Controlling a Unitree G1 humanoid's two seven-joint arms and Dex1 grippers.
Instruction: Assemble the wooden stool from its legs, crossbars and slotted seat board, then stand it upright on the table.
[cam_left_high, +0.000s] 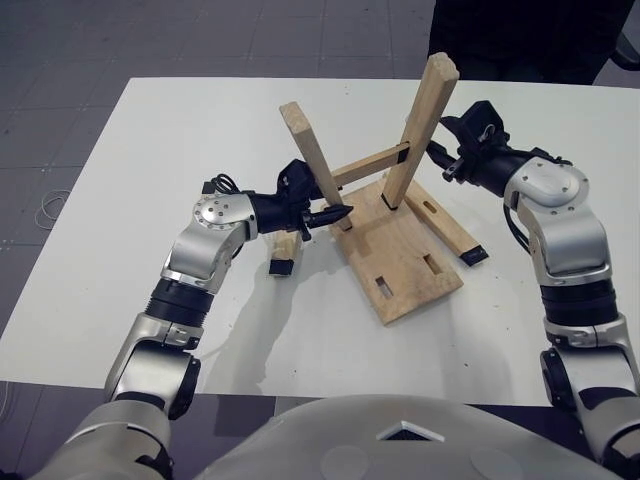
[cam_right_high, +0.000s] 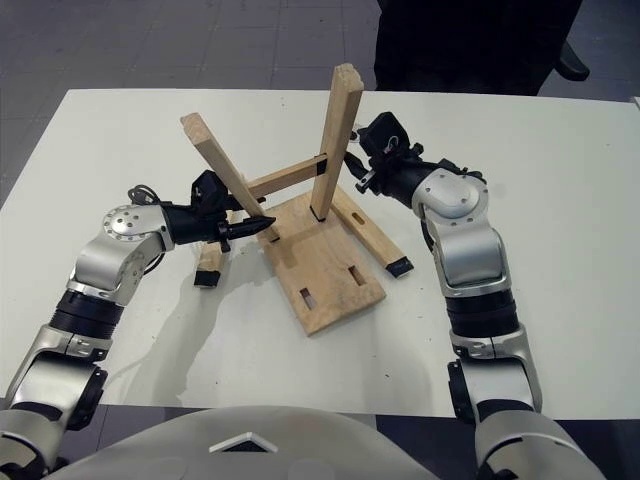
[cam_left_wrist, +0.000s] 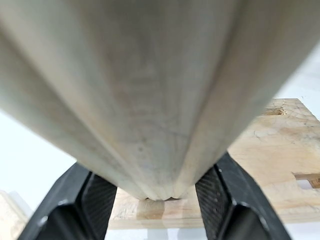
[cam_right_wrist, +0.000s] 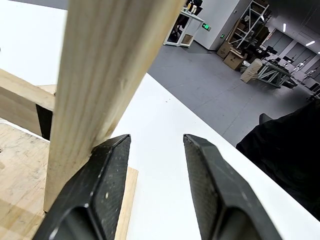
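Observation:
The slotted seat board (cam_left_high: 412, 272) lies flat on the table. Two wooden legs stand in it, joined by a crossbar (cam_left_high: 366, 165). The left leg (cam_left_high: 312, 160) leans outward, and my left gripper (cam_left_high: 336, 213) is shut on it near its foot. In the left wrist view that leg (cam_left_wrist: 150, 100) sits squeezed between both pads (cam_left_wrist: 100, 197). The taller right leg (cam_left_high: 420, 130) stands nearly upright. My right gripper (cam_left_high: 440, 156) is open beside it at mid height. One of its fingers (cam_right_wrist: 102, 180) touches the right leg (cam_right_wrist: 100, 75), and the other finger stands free.
A loose leg with a black tip (cam_left_high: 448, 228) lies along the board's right side. A short wooden piece with a black end (cam_left_high: 283, 256) lies under my left forearm. The white table (cam_left_high: 150, 150) stretches wide to the left and toward the front edge.

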